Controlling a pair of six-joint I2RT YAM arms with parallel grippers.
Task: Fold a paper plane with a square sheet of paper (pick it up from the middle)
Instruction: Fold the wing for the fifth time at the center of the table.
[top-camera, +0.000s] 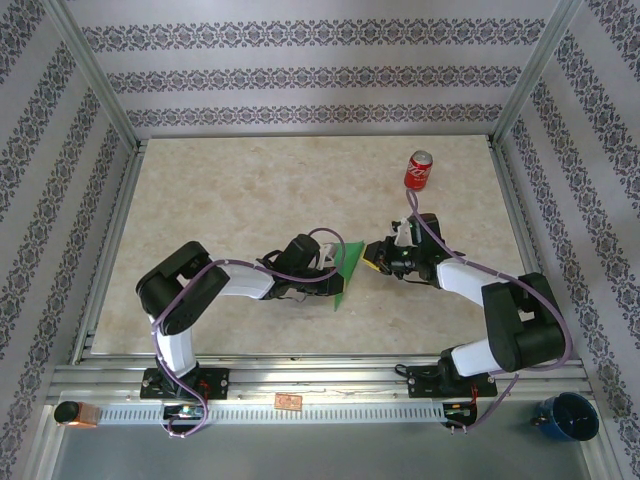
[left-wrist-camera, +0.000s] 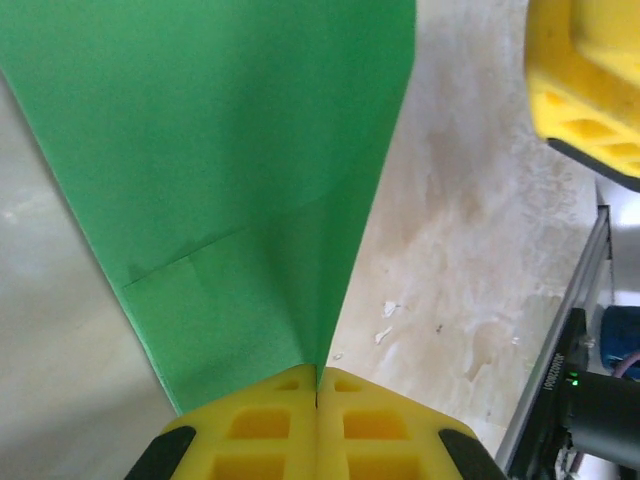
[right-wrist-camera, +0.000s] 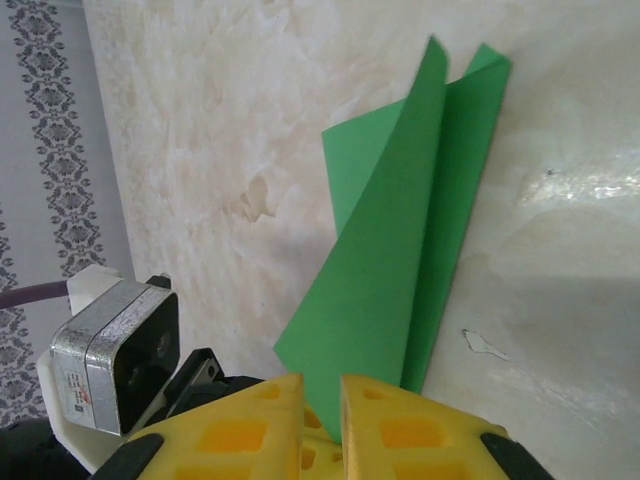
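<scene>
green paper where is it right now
In the top external view the green paper is near the middle of the table, pinched in the left tool, one corner reaching between the fingers of the right tool.

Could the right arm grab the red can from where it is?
Probably yes. The can stands just beyond the right tool, with bare table between them, though that tool sits at the paper's edge.

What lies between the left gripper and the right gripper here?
The partly folded green sheet of paper lies between the left gripper and the right gripper, as the top external view shows.
</scene>
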